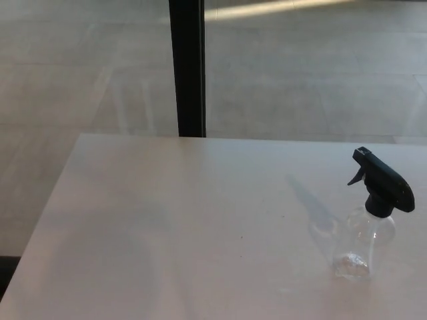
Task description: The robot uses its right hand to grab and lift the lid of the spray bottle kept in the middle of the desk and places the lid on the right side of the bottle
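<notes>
I note the spray bottle (369, 240) upright on the tabletop (187, 227), black lid (381, 182) fitted; neither hand shows, their state unknown.

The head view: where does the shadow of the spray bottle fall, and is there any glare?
Head view: the spray bottle casts a faint shadow up-left across the desk; a bright streak of glare crosses the top edge; the clear bottle base glints.
</notes>
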{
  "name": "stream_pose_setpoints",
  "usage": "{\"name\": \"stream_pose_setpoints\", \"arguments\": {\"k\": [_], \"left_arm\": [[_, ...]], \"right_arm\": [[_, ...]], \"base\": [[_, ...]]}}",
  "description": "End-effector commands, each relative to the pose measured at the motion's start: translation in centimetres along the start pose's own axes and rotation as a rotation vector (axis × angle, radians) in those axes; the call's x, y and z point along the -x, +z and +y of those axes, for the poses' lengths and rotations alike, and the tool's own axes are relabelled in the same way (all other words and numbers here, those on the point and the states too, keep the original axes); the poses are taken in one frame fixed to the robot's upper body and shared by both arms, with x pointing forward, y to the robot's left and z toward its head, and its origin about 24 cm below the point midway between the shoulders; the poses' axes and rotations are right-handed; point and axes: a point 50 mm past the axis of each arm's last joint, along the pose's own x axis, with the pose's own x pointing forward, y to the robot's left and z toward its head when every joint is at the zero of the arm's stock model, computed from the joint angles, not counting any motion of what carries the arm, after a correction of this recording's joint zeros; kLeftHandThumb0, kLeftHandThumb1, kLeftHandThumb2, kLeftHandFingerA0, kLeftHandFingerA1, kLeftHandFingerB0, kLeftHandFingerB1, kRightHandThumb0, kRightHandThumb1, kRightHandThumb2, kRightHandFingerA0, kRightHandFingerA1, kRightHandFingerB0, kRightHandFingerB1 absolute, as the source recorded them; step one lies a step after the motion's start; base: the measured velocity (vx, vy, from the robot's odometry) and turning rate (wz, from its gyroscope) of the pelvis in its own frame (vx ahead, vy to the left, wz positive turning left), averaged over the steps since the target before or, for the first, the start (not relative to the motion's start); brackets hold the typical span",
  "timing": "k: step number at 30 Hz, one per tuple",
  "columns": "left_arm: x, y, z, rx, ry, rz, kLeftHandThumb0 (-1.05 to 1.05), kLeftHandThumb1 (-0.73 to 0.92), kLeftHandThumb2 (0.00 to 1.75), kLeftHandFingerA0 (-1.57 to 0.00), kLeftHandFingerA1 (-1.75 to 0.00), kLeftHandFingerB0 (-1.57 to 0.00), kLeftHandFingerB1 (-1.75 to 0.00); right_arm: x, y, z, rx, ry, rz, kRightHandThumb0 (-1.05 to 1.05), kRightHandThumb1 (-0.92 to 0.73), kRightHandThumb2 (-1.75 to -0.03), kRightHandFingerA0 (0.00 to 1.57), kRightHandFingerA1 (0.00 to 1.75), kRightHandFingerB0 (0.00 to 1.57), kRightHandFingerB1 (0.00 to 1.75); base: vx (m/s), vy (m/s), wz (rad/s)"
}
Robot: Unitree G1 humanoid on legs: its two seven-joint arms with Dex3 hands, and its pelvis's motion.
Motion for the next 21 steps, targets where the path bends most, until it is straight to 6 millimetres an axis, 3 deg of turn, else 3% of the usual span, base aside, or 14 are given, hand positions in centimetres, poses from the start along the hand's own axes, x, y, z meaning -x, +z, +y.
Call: {"name": "stream_pose_setpoints", "arguments": {"k": [1, 5, 7, 9, 10, 11, 12, 14, 15, 16, 17, 18, 19, 21], "left_arm": [[1.1, 0.1, 0.7, -0.054, -0.117, -0.030, -0.65, 0.58, 0.93, -0.28, -0.64, -0.18, -0.53], [2.0, -0.5, 0.9, 0.004, -0.117, -0.045, -0.60, 0.75, 0.62, -0.32, -0.63, -0.25, -0.46], [2.3, -1.0, 1.9, 0.145, -0.062, -0.064, -0.60, 0.73, 0.61, -0.42, -0.58, -0.34, -0.44], [2.7, -1.7, 3.7, 0.359, 0.098, -0.116, -0.58, 0.74, 0.61, -0.54, -0.63, -0.49, -0.48], [3.1, -1.9, 4.7, 0.485, 0.195, -0.157, -0.58, 0.57, 0.96, -0.51, -0.70, -0.44, -0.61], [3.2, -2.0, 4.9, 0.515, 0.216, -0.170, -0.58, 0.57, 0.96, -0.51, -0.70, -0.44, -0.61], [3.4, -2.2, 5.5, 0.659, 0.278, -0.198, -0.51, 0.69, 0.61, -0.56, -0.69, -0.50, -0.53], [3.5, -2.7, 7.3, 0.800, 0.395, -0.229, -0.50, 0.74, 0.62, -0.55, -0.65, -0.48, -0.49], [3.4, -2.9, 9.2, 0.879, 0.490, -0.268, -0.49, 0.74, 0.62, -0.53, -0.66, -0.45, -0.48], [3.6, -2.7, 10.1, 0.914, 0.537, -0.326, -0.50, 0.75, 0.62, -0.48, -0.64, -0.42, -0.47], [3.6, -2.7, 10.2, 0.916, 0.538, -0.327, -0.50, 0.75, 0.62, -0.48, -0.64, -0.42, -0.47], [4.0, -1.9, 12.0, 0.996, 0.624, -0.437, -0.58, 0.57, 0.95, -0.41, -0.67, -0.29, -0.55], [4.2, -1.3, 12.7, 1.014, 0.666, -0.481, -0.56, 0.74, 0.62, -0.41, -0.62, -0.32, -0.42], [4.6, 0.1, 13.9, 1.039, 0.687, -0.591, -0.59, 0.62, 0.91, -0.26, -0.56, -0.18, -0.48]], "right_arm": [[1.4, 1.5, -2.0, 0.032, 0.110, -0.118, -0.67, -0.62, -0.58, 0.67, 0.63, 0.52, 0.50], [1.6, 1.0, -3.0, -0.031, 0.058, -0.105, -0.66, -0.59, -0.57, 0.61, 0.75, 0.44, 0.59], [1.8, 0.5, -4.0, -0.047, -0.004, -0.087, -0.70, -0.46, -0.90, 0.59, 0.79, 0.43, 0.68], [2.2, 0.2, -5.2, -0.224, -0.098, -0.062, -0.62, -0.57, -0.57, 0.46, 0.89, 0.42, 0.72], [2.5, 0.0, -5.8, -0.246, -0.154, -0.031, -0.65, -0.59, -0.57, 0.39, 0.95, 0.37, 0.76], [2.6, 0.1, -6.0, -0.234, -0.166, -0.021, -0.65, -0.59, -0.57, 0.39, 0.95, 0.37, 0.76], [2.7, 0.0, -6.5, -0.235, -0.190, -0.015, -0.67, -0.64, -0.56, 0.20, 1.02, 0.30, 0.82], [2.7, -0.4, -7.8, -0.340, -0.279, -0.027, -0.66, -0.62, -0.59, 0.02, 1.12, 0.15, 0.97], [2.9, -0.5, -9.1, -0.479, -0.352, -0.065, -0.40, -0.43, -1.02, 0.19, 0.69, 0.11, 0.63], [3.3, -0.3, -9.9, -0.555, -0.405, -0.112, -0.72, -0.69, -0.56, 0.00, 1.03, 0.00, 1.03], [3.3, -0.3, -9.9, -0.556, -0.405, -0.113, -0.72, -0.69, -0.56, 0.00, 1.03, 0.00, 1.03], [3.7, 1.0, -11.7, -0.671, -0.557, -0.256, -0.54, -0.44, -1.03, 0.06, 0.68, 0.00, 0.62], [4.1, 1.8, -12.5, -0.726, -0.608, -0.341, -0.82, -0.51, -0.90, 0.00, 0.69, 0.00, 0.65], [5.3, 5.1, -14.7, -0.754, -0.724, -0.511, -0.52, -0.35, -0.98, 0.00, 0.61, 0.00, 0.60]], "base": [[0.00, 0.000, 0.00], [0.00, 0.000, 0.00], [0.00, 0.000, 0.00], [0.00, 0.000, 0.00], [0.00, 0.000, 0.00], [0.00, 0.000, 0.00], [0.00, 0.000, 0.00], [0.00, 0.000, 0.00], [0.00, 0.000, 0.00], [0.00, 0.000, 0.00], [0.00, 0.000, 0.00], [0.00, 0.000, 0.00], [0.00, 0.000, 0.00], [0.00, 0.000, 0.00]]}}
